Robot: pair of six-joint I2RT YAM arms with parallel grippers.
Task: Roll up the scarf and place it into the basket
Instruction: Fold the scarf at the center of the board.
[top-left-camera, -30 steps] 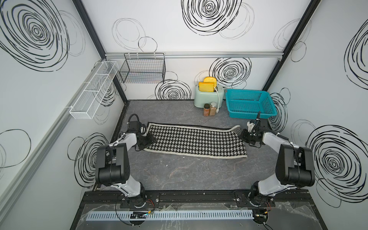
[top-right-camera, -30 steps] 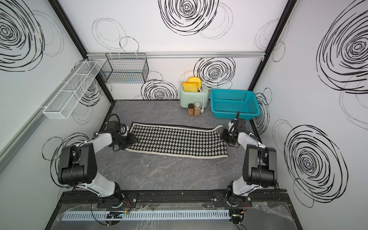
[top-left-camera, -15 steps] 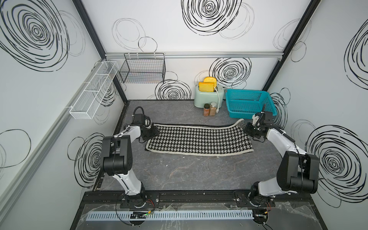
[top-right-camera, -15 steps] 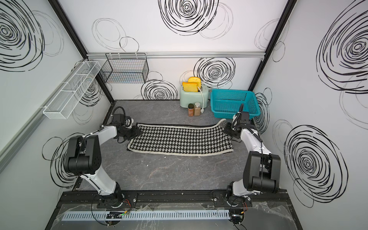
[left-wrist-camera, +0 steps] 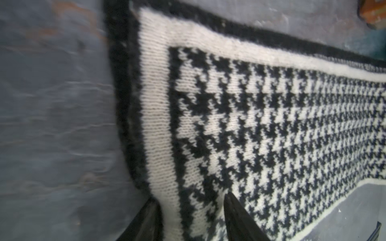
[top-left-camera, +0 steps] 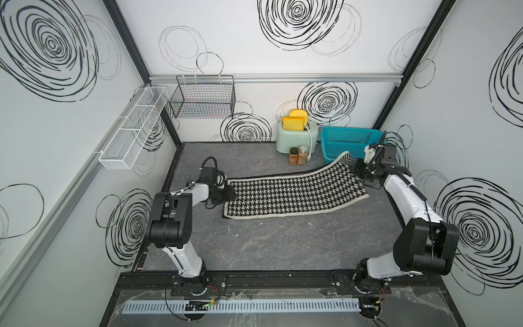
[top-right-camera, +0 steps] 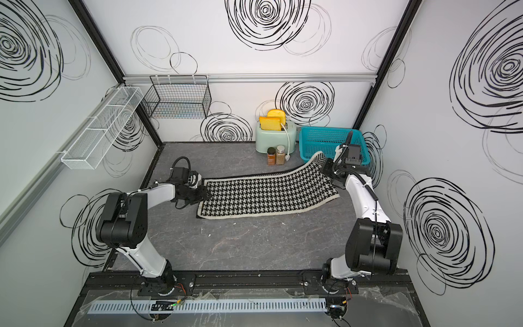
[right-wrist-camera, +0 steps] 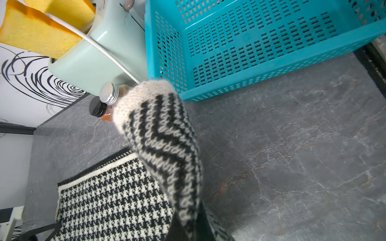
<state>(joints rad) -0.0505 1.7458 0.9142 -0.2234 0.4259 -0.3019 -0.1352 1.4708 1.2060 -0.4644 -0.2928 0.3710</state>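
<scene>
Surface: we see a dark grey stone-look table [top-left-camera: 254, 249], boxed in by white walls with black scribble swirls.
Left gripper: the left gripper [top-left-camera: 229, 195] sits low at the scarf's left end. In its wrist view the fingers [left-wrist-camera: 234, 210] stand part-spread with tips down on the cloth, which lies flat across the gap. We see no pinch.
Scarf: the scarf [top-left-camera: 294, 192] is unrolled, houndstooth face up, mostly flat mid-table. Its right end rises off the table.
Right gripper: the right gripper [top-left-camera: 357, 167] is clamped tight on that raised far corner. Its wrist view shows the herringbone underside curling over.
Jars: two spice jars [top-left-camera: 293, 157] stand just behind the scarf's far edge, in front of the toaster.
Toaster: the mint toaster [top-left-camera: 294, 138] has two yellow slices up and stands just beside the basket.
Basket: the teal basket [top-left-camera: 349, 138] is in the far right corner. The lifted scarf corner hangs just in front of it, outside.
Wall: we see a black wire basket [top-left-camera: 203, 102] on the back wall and a white mesh rack [top-left-camera: 133, 130] on the left wall.
</scene>
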